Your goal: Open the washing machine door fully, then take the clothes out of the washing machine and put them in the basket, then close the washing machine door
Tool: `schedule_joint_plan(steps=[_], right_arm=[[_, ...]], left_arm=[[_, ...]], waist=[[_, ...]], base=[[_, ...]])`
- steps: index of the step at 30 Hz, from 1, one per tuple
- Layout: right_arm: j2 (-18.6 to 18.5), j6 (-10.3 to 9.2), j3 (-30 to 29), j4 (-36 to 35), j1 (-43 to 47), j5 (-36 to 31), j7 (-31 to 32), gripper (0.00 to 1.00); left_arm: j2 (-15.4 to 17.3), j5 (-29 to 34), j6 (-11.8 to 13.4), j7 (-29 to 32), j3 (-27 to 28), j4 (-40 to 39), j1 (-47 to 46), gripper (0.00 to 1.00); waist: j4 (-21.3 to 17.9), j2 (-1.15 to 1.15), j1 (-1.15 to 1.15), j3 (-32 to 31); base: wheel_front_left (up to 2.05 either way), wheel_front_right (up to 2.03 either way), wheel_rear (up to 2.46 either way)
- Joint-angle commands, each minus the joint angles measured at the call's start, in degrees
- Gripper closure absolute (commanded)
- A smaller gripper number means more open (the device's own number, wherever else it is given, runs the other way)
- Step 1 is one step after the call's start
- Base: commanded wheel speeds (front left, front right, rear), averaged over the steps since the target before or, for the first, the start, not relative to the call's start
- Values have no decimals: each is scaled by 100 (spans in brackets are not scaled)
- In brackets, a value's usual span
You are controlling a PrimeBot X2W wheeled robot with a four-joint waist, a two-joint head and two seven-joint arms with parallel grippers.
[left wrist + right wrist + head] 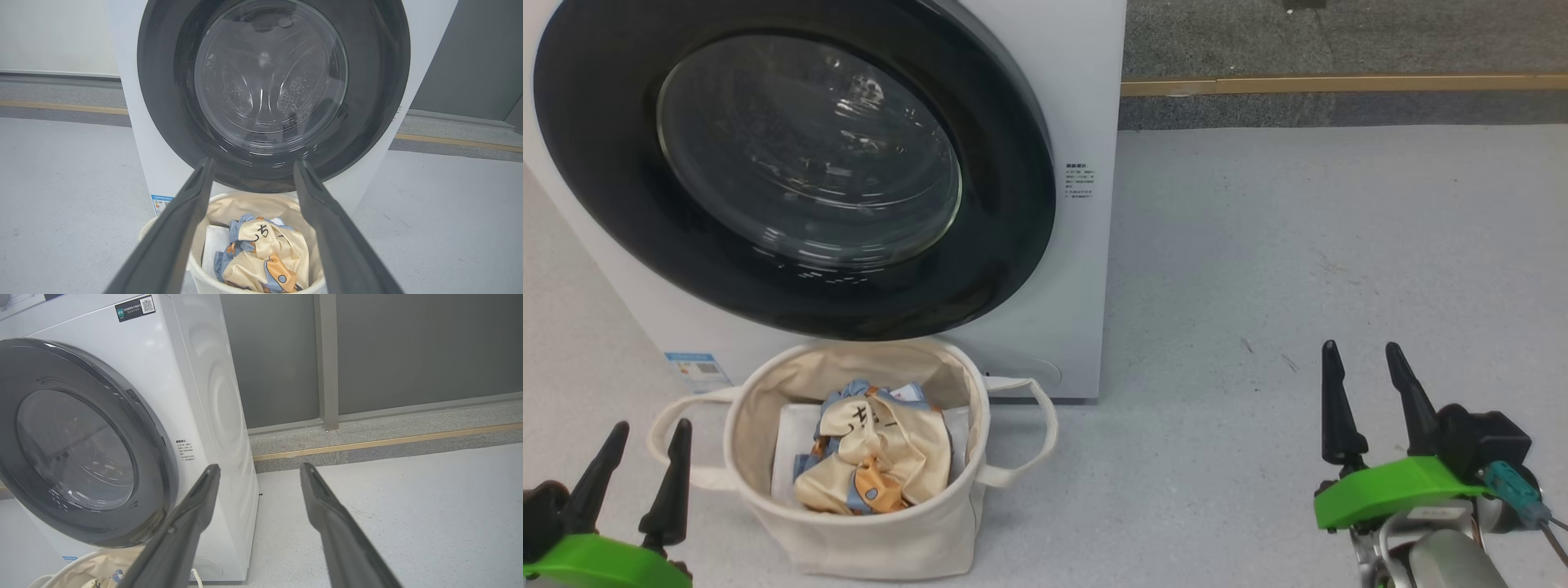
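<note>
Pale grey speckled floor (1298, 269) runs out before us to a wood-coloured strip (1339, 83), with grey wall panels (408, 347) beyond. We see the washing machine (1086, 98) at upper left, and the washing machine door (1005, 245) sits flush against its front. The basket (874, 539) stands right before the door's lower edge, near a small blue sticker (694, 371). The clothes (874, 457) lie bundled inside it on a white pad (788, 441). Our left gripper (651, 433) hovers just beside the basket's left handle. Our right gripper (1362, 351) is well apart, over the floor to the right. Both have fingers spread wide and hold nothing.
</note>
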Motion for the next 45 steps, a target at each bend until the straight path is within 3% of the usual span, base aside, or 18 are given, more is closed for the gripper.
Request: schedule_joint_plan(steps=[1,45], right_arm=[[0,-6,110,-156,-256,-61,-72,0],[-4,-6,185,-22,-233,-20,-72,0]], left_arm=[[277,-3,-30,-69,292,-164,-329,0],[308,-43,-32,-69,271,-103,-267,0]], waist=[[7,0,0,0],[45,0,0,-212]], base=[[0,0,0],[0,0,0]])
